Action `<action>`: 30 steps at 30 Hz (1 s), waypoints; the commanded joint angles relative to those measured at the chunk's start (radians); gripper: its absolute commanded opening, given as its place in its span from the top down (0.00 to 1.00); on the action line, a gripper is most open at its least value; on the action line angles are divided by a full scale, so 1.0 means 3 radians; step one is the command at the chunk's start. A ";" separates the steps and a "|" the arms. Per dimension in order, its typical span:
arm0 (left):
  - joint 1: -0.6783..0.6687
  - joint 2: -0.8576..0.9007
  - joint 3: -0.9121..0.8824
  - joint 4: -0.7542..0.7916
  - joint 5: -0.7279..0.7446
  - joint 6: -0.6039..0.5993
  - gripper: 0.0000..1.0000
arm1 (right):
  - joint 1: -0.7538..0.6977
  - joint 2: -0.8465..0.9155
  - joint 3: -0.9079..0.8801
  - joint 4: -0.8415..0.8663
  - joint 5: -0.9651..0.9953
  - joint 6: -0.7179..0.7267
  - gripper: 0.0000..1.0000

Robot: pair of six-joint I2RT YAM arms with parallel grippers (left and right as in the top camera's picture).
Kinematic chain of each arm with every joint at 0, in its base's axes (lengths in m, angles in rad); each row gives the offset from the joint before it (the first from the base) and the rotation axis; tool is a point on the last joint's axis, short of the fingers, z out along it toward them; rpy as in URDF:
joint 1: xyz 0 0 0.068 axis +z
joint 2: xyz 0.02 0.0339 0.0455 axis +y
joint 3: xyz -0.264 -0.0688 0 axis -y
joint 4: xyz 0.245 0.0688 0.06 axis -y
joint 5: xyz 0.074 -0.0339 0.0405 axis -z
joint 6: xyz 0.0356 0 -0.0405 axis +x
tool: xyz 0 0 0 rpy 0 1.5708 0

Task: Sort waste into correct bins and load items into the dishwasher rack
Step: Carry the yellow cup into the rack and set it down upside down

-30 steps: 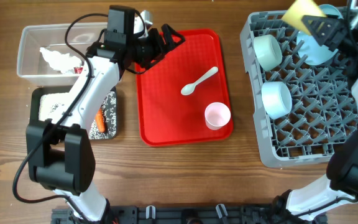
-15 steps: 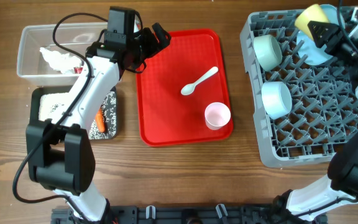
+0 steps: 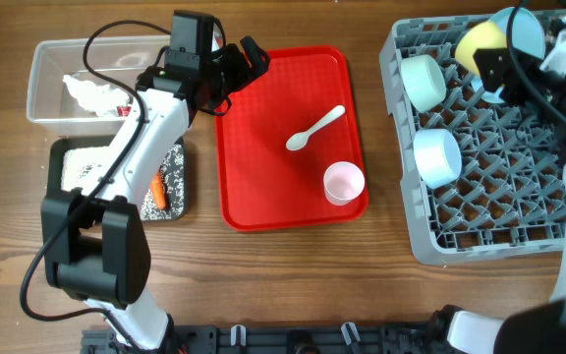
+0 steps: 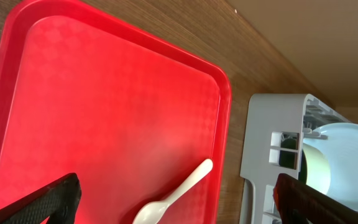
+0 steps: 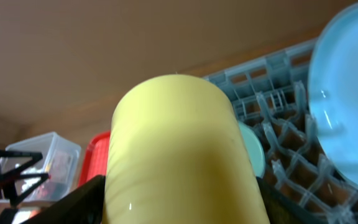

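Cup check: your yellow cup is at the far edge of the dishwasher rack, near the middle of that edge and just left of the light blue plate. The right gripper grips it. In the right wrist view the yellow cup fills the middle of the frame, and the dark fingers press on its lower flanks, one on each side. You cannot tell from any view whether it touches the pegs or hangs above them.

The plate stands on edge in the rack beside the cup. Two light blue bowls sit in the rack's left columns, one near the far edge and the other at mid-depth.

Left of the rack lies the red tray. On it, the pink cup stands in the corner nearest the rack, and the white spoon lies at a slant in the middle.

Your left gripper hovers over the tray's far corner, on the side away from the rack. Its fingers are spread wide with nothing between them.

Beyond the tray, farthest from the rack, the clear tub holds the crumpled tissue. The black tray holds the rice grains and the carrot.
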 commanded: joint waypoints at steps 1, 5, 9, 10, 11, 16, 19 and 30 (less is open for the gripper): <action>-0.0011 -0.0045 0.0004 0.0010 -0.0045 0.0028 0.00 | -0.0001 -0.0341 0.0022 -0.0483 0.0547 -0.0004 0.54; -0.0011 -0.0045 0.0004 0.0010 -0.0045 0.0027 0.00 | -0.0003 -0.0511 0.0022 -0.1146 0.0895 -0.0009 0.55; -0.0011 -0.0045 0.0004 0.0010 -0.0045 0.0028 0.00 | -0.0003 -0.0528 0.0022 -0.1614 0.1100 -0.0005 0.56; -0.0011 -0.0045 0.0004 0.0010 -0.0045 0.0028 0.00 | -0.0001 -0.0528 0.0022 -0.1729 0.1213 0.0008 0.56; -0.0011 -0.0045 0.0004 0.0010 -0.0045 0.0028 0.00 | -0.0003 -0.0528 0.0022 -0.1813 0.1325 0.0051 0.56; -0.0011 -0.0045 0.0004 0.0010 -0.0045 0.0028 0.00 | -0.0036 -0.0528 0.0042 -0.2033 0.1692 0.0109 0.56; -0.0011 -0.0045 0.0004 0.0009 -0.0045 0.0028 0.00 | -0.0052 -0.0528 0.0043 -0.2070 0.1859 0.0168 0.55; -0.0011 -0.0045 0.0004 0.0009 -0.0046 0.0028 0.00 | -0.0052 -0.0505 0.0043 -0.2164 0.2337 0.0244 0.56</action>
